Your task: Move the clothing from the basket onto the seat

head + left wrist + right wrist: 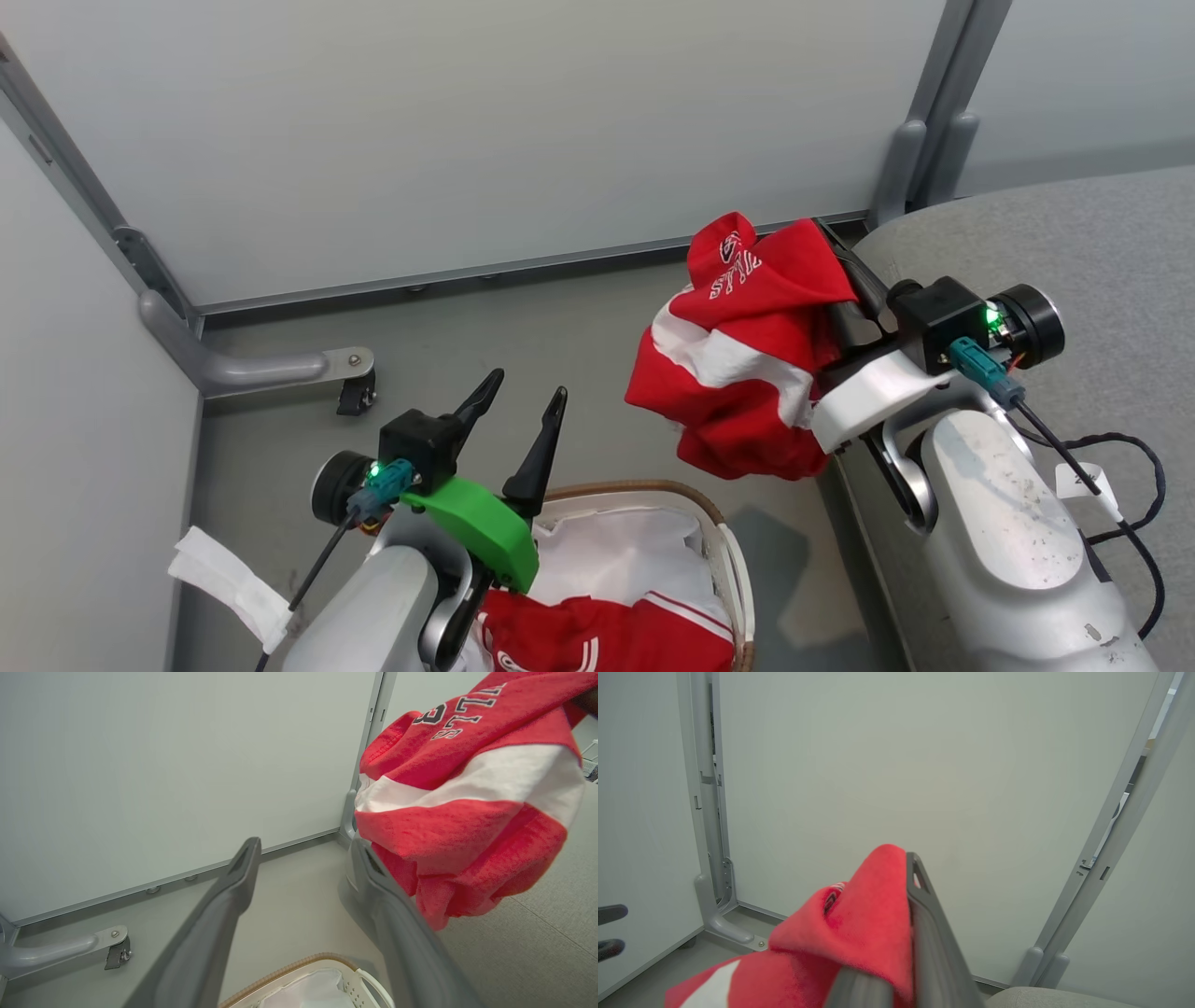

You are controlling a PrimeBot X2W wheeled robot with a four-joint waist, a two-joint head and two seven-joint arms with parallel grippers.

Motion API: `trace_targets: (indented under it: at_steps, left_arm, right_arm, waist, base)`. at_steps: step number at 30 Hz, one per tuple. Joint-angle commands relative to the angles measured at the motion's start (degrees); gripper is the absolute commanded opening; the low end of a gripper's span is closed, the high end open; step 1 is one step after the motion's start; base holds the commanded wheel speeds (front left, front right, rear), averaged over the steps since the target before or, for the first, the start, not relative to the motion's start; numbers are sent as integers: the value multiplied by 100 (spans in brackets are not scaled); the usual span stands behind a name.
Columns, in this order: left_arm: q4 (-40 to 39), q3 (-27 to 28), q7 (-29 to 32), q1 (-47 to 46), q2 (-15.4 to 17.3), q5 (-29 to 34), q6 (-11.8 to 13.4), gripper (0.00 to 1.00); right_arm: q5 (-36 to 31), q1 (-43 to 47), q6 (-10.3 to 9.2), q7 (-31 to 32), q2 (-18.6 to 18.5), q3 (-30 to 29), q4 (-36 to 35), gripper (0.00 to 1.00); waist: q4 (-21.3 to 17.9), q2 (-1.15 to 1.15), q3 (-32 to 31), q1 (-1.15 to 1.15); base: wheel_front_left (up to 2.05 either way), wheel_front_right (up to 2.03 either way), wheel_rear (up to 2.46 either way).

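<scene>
My left gripper (526, 387): fingers apart, empty, above the basket (724, 537).
My right gripper (834, 245): clamped on a red garment (747, 373) hanging beside the seat (1083, 233), over the floor (560, 317).
Basket: a second red garment (607, 635) lies inside on the white liner (616, 551).

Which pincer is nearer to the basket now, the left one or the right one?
Left. The left pincer hovers open just above the rim of the basket; the right pincer is off to the side, by the seat, shut on a red garment.
</scene>
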Motion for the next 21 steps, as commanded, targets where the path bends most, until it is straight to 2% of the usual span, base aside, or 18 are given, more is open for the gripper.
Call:
trace_targets:
  at_steps: [1,8,21]
  left_arm:
    - [-23,73,-18,110,-25,112,-22,100]
    - [-157,317,-12,252,-101,458,-52,100]
    - [-442,509,-13,421,-245,860,-70,100]
  right_arm:
    - [-29,50,-6,-12,-23,-33,-26,0]
    - [-110,-76,-6,-12,-24,-104,-19,0]
    - [-296,-25,-7,-13,-20,-469,-139,0]
  waist:
    - [-59,0,33,0]
    - [-466,0,167,0]
    - [-1978,0,582,0]
  base:
    - [0,0,0]
    - [0,0,0]
    - [0,0,0]
